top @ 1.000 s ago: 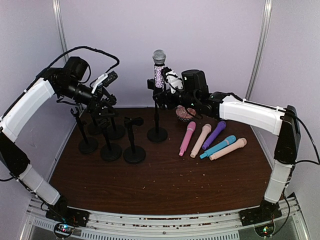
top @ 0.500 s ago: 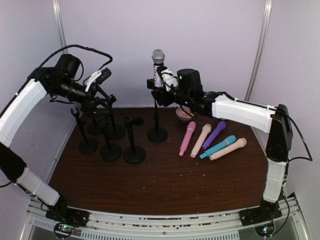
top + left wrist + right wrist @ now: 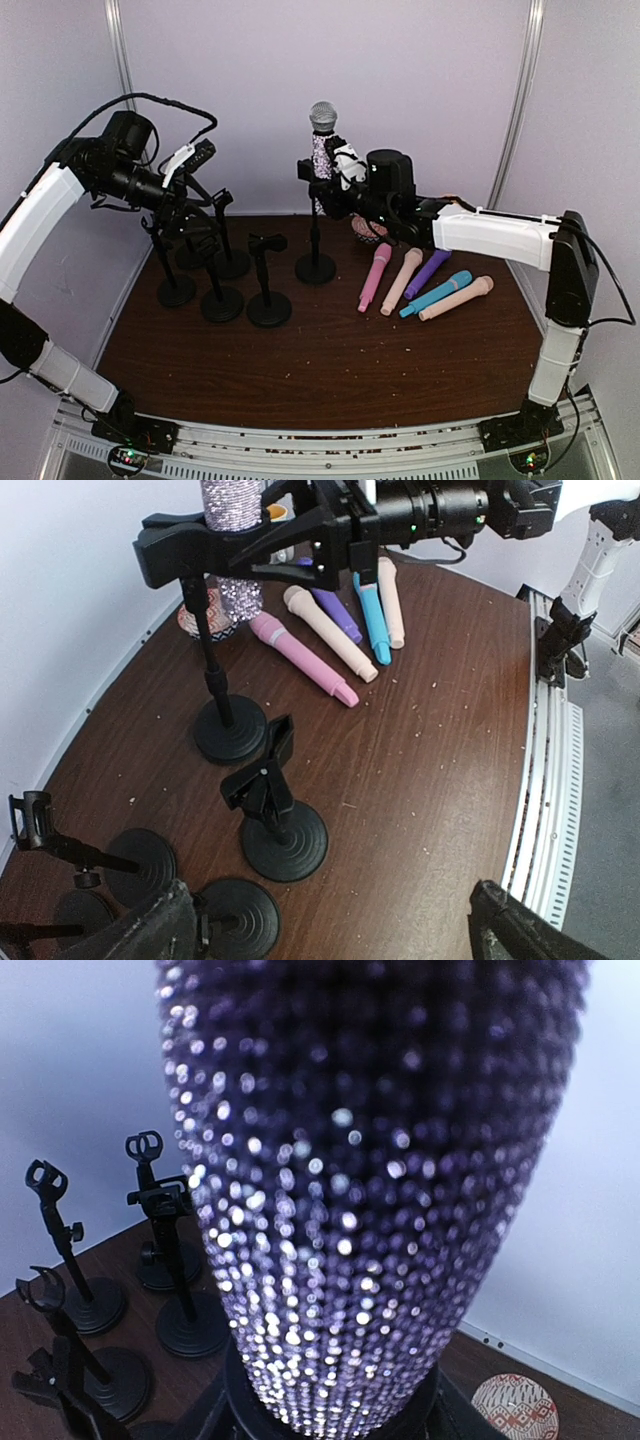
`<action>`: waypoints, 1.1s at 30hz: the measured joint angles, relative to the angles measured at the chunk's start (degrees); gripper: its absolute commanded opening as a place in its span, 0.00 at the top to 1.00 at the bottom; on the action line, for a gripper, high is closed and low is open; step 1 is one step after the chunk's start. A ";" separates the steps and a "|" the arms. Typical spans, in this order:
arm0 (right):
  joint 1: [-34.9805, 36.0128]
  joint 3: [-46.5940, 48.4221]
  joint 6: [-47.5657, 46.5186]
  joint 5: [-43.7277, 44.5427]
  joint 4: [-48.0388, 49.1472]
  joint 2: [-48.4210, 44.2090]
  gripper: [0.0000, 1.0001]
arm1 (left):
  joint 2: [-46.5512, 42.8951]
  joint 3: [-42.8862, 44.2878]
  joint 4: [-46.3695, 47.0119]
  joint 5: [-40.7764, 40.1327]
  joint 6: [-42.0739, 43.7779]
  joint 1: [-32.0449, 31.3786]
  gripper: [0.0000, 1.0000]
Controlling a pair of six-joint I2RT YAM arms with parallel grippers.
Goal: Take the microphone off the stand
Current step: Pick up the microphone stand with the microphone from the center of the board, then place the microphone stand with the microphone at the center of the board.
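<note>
While your right claw sits at the glittery microphone on its stand, you cannot tell whether it grips. Your left claw hangs wide open, empty.

Glittery microphone clipped upright on a stand, right tool at its clip, five coloured microphones lying beyond, empty stands on brown counter, left tool spread wide

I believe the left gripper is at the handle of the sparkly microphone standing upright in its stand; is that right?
Not quite: the top view shows the right gripper at the handle of the sparkly microphone, which does stand upright in its stand. The left gripper hangs open over the empty stands at the left.
</note>
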 measured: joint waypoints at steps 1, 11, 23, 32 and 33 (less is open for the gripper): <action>0.00 -1.36 0.31 -0.35 0.68 -0.94 0.77 | 0.00 -0.07 0.02 0.04 0.02 0.02 0.02; 0.00 -15.85 4.35 -7.26 4.15 -12.48 0.80 | 1.11 -1.49 0.44 3.72 0.26 0.04 0.05; 2.03 -24.81 5.07 -14.80 -0.02 -23.63 0.84 | 4.50 -0.52 1.51 7.02 0.22 -1.64 0.04; 5.44 -26.16 2.45 -18.95 -5.92 -28.00 0.77 | 4.72 -0.15 1.49 9.86 0.98 -3.74 0.02; 5.62 -26.40 2.14 -19.21 -6.54 -28.57 0.72 | 4.66 -0.17 1.49 10.10 1.31 -3.85 0.02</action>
